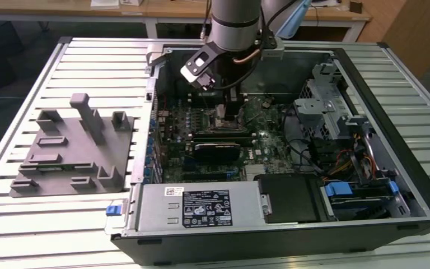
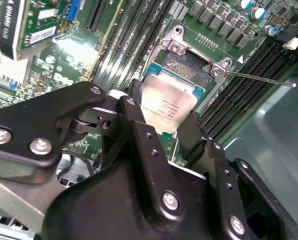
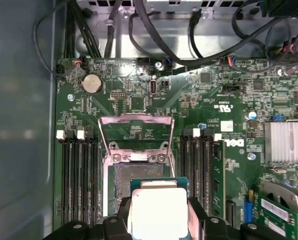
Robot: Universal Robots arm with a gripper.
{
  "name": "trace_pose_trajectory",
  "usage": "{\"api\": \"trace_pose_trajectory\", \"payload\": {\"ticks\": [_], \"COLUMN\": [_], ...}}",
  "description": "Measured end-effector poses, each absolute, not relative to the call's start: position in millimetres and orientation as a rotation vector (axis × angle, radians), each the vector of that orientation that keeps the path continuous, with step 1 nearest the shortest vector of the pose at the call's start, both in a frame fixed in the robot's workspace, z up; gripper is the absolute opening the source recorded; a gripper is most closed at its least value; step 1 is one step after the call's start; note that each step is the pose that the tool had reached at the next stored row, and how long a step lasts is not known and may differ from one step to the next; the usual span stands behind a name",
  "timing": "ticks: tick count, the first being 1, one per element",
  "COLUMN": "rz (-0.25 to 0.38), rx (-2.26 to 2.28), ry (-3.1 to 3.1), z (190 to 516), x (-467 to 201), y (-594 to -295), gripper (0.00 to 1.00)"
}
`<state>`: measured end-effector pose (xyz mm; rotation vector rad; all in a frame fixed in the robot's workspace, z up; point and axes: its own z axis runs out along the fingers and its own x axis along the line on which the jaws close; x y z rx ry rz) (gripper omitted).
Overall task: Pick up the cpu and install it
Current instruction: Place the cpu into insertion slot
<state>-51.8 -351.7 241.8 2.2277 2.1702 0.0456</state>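
The cpu is a flat square chip with a pale silver top, and my gripper is shut on it with a black finger on each side. In the first wrist view the cpu hangs over the near part of the open black socket. Part of the socket's pin field is uncovered, and its metal load plate is flipped up. I cannot tell whether the chip touches the socket. In the exterior view my gripper reaches down into the open computer case over the motherboard.
Rows of memory slots flank the socket on both sides. Black cables run along the case wall. A thin lever wire juts out beside the socket. A grey parts fixture lies on the slatted table at the exterior view's left.
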Motion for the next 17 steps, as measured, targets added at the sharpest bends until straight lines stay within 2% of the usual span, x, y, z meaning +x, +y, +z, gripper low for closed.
{"api": "trace_pose_trajectory", "payload": {"ticks": [17], "rz": [0.063], "rx": [2.229], "ry": [2.152], "z": [220], "x": [-52], "y": [-343], "gripper": [0.53]}}
